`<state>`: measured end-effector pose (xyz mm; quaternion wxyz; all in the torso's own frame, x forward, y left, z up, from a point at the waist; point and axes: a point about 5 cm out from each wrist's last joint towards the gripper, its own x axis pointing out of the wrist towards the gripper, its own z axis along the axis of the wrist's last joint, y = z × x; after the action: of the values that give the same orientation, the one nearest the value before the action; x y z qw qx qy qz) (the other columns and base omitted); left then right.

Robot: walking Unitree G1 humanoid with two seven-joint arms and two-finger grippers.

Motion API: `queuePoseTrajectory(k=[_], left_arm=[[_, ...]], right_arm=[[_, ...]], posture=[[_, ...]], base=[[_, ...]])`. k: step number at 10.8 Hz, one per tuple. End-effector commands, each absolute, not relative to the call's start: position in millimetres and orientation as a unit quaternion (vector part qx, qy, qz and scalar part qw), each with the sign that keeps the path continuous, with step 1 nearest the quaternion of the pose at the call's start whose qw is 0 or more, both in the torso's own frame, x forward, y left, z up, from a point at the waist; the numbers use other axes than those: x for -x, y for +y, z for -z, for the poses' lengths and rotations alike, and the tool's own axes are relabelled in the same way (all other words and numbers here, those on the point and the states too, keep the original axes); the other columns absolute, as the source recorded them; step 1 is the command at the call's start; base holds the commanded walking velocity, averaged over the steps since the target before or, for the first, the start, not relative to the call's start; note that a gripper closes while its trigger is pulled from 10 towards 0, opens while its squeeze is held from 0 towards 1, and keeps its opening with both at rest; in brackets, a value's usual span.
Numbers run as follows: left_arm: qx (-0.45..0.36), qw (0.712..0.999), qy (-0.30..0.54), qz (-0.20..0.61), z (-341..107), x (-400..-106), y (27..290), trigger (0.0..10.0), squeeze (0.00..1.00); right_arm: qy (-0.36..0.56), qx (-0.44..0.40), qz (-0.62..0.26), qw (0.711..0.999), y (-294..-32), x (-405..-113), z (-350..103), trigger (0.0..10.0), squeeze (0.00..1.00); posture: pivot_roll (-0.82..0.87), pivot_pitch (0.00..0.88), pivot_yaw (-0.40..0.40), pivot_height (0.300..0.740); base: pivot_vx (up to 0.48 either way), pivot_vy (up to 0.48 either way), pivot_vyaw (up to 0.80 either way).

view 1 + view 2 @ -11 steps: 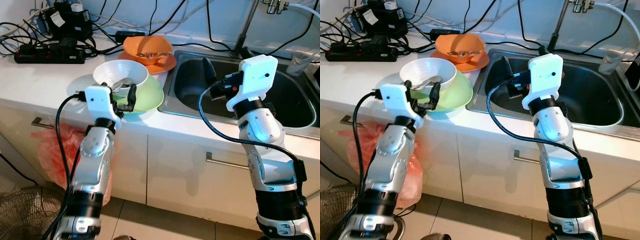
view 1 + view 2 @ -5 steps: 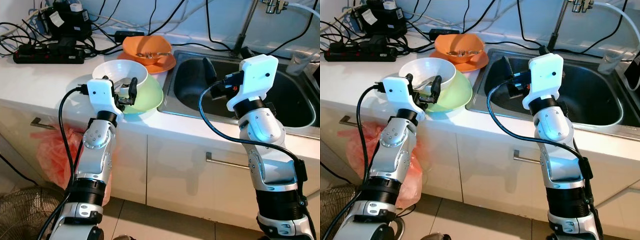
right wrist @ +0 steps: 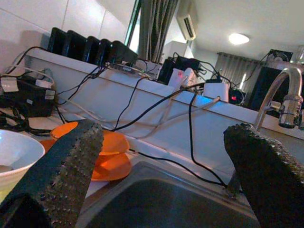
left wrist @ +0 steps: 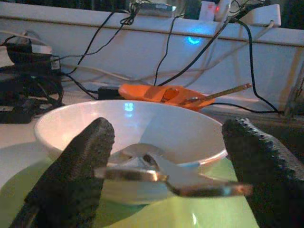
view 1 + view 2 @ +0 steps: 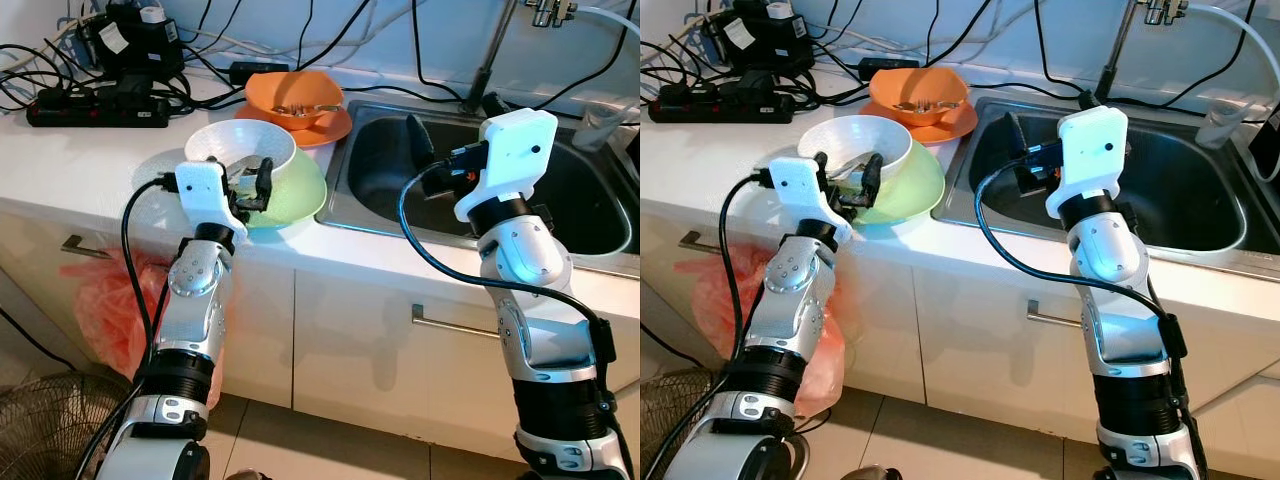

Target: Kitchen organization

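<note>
Left gripper crept forward, fingers spread wide around spoon handle in white bowl, not gripping. Right gripper open, empty, unmoved above sink.

We are seeing our left hand reaching forward, so its parted fingers are now straddling the near rim of the white bowl that sits inside the green bowl.
</note>
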<state>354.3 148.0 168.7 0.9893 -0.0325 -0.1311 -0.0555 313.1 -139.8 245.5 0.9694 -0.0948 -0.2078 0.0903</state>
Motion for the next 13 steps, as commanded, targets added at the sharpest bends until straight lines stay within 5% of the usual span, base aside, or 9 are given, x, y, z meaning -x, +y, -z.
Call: queuePoseTrajectory(k=[1,5,6,7,8,13], left_arm=[[0.036,0.987,-0.145,0.062,-176.7,-357.5,145.0,0.0,0.0],[0.037,0.986,-0.147,0.062,-177.1,-358.5,144.6,1.2,0.0],[0.037,0.986,-0.147,0.063,-177.5,-358.7,143.3,3.7,0.0],[0.038,0.986,-0.148,0.063,-178.1,-358.8,143.4,2.4,0.0],[0.042,0.986,-0.149,0.064,-178.8,-359.1,143.2,0.0,0.0],[0.04,0.985,-0.156,0.064,-182.4,-359.4,142.6,0.0,0.0]], right_arm=[[-0.217,0.096,-0.091,0.967,-140.6,-312.3,-252.6,10.0,0.0],[-0.215,0.097,-0.09,0.968,-140.6,-312.5,-251.7,10.0,0.0],[-0.215,0.097,-0.09,0.968,-140.9,-312.4,-251.5,10.0,0.0],[-0.214,0.097,-0.089,0.968,-140.8,-312.1,-251.3,10.0,0.0],[-0.214,0.097,-0.089,0.968,-140.9,-312.0,-251.3,10.0,0.0],[-0.213,0.096,-0.089,0.968,-141.1,-312.0,-250.7,10.0,0.0]], posture=[[0.01,0.011,-0.03,0.74],[0.01,0.011,-0.027,0.74],[0.01,0.011,-0.027,0.74],[0.01,0.011,-0.026,0.74],[0.01,0.012,-0.027,0.74],[0.01,0.013,-0.027,0.74]], base=[[0.0,0.0,0.0],[0.0,0.0,0.0],[0.0,0.0,0.0],[0.0,0.0,0.0],[0.0,0.0,0.0],[0.0,0.0,0.0]])
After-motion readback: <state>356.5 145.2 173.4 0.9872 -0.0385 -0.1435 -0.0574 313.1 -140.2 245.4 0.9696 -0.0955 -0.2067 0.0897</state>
